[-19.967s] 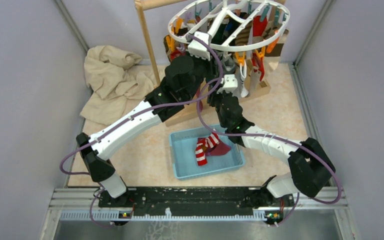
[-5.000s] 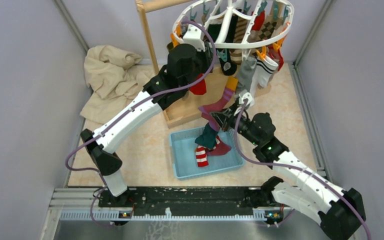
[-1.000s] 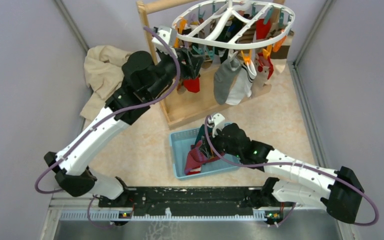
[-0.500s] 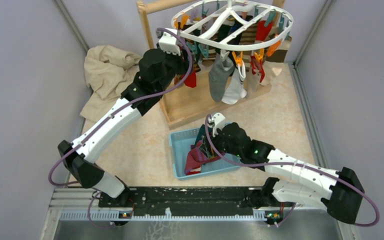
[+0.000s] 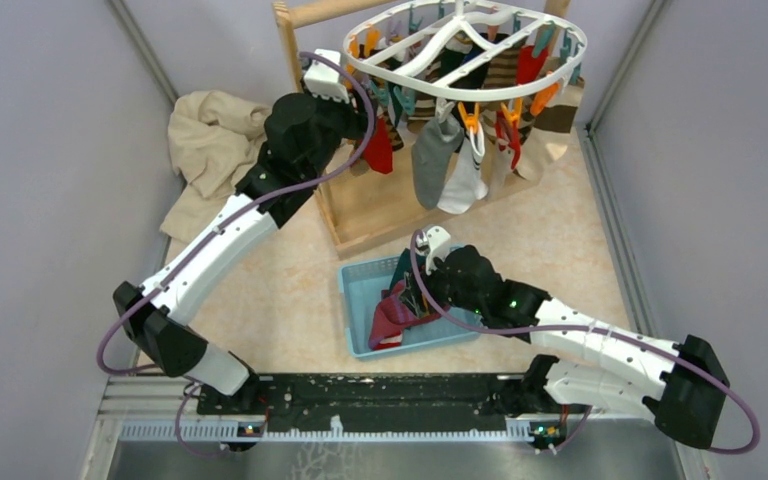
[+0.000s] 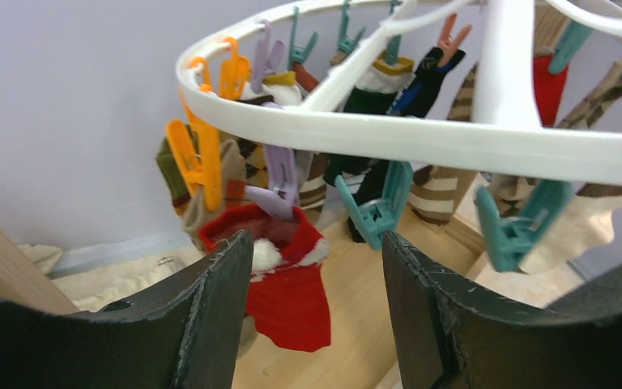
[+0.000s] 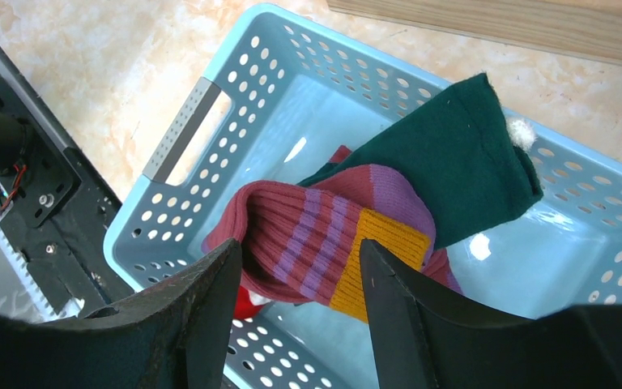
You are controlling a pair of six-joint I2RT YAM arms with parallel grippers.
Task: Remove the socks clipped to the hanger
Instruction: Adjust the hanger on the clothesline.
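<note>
Left wrist view showed the left pincer (image 6: 316, 247) wide before the red sock (image 6: 293, 293); best to grip just under its purple clip (image 6: 281, 175), then pull down steadily.

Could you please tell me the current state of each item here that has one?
left gripper: open, facing the red sock, not gripping.
right gripper: open above the basket.
hanger: many socks clipped to it.
red sock: clipped by a lilac clip.
striped sock: unclipped, lying in the basket.
green sock: unclipped, in the basket.
beige cloth: crumpled.
</note>
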